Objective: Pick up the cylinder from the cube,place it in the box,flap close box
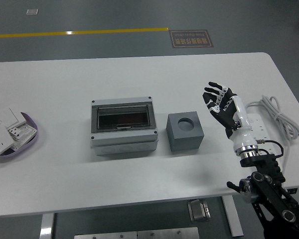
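A grey cube (185,131) with an empty round hole in its top sits at the table's middle right. No cylinder shows anywhere. Left of the cube stands the grey box (123,125), its dark see-through flap lying shut. My right hand (218,101) hovers to the right of the cube, fingers spread and holding nothing. The left arm is out of view.
A purple tray (21,143) with white switch parts sits at the left edge. A white power strip with its coiled cable (275,115) lies right of my hand. The white table (139,74) reaches to the far edge.
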Motion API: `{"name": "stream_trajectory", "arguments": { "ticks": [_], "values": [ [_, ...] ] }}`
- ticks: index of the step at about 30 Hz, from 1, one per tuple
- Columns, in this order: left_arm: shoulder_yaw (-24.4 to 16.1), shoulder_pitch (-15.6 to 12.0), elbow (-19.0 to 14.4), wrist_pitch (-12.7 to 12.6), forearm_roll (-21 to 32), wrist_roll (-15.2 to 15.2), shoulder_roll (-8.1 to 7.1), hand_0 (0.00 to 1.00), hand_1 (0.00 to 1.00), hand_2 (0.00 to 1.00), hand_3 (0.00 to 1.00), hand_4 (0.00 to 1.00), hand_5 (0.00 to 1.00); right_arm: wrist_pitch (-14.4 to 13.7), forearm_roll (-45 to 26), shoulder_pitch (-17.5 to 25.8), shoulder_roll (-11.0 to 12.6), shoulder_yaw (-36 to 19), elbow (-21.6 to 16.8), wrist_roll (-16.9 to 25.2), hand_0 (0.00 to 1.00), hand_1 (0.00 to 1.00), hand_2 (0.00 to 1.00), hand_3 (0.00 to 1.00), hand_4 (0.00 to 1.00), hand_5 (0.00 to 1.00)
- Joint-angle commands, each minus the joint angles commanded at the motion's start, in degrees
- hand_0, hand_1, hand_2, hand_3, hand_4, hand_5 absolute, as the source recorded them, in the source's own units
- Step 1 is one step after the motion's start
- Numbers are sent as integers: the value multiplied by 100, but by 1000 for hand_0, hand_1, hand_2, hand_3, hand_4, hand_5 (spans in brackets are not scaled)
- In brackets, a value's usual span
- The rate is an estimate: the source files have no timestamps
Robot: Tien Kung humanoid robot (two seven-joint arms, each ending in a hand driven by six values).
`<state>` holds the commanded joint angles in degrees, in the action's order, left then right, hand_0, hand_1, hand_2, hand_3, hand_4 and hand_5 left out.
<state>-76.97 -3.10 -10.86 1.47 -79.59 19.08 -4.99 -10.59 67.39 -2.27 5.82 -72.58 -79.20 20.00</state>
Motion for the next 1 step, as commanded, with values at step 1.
{"name": "stream_trajectory", "arguments": {
  "ticks": [1],
  "values": [
    [-13, -2, 1, -1, -8, 1, 6, 604, 584, 557, 597, 668, 212, -8, 5, 4, 6, -2, 3, -2, 797, 716, 709, 729, 811, 297]
  ]
}}
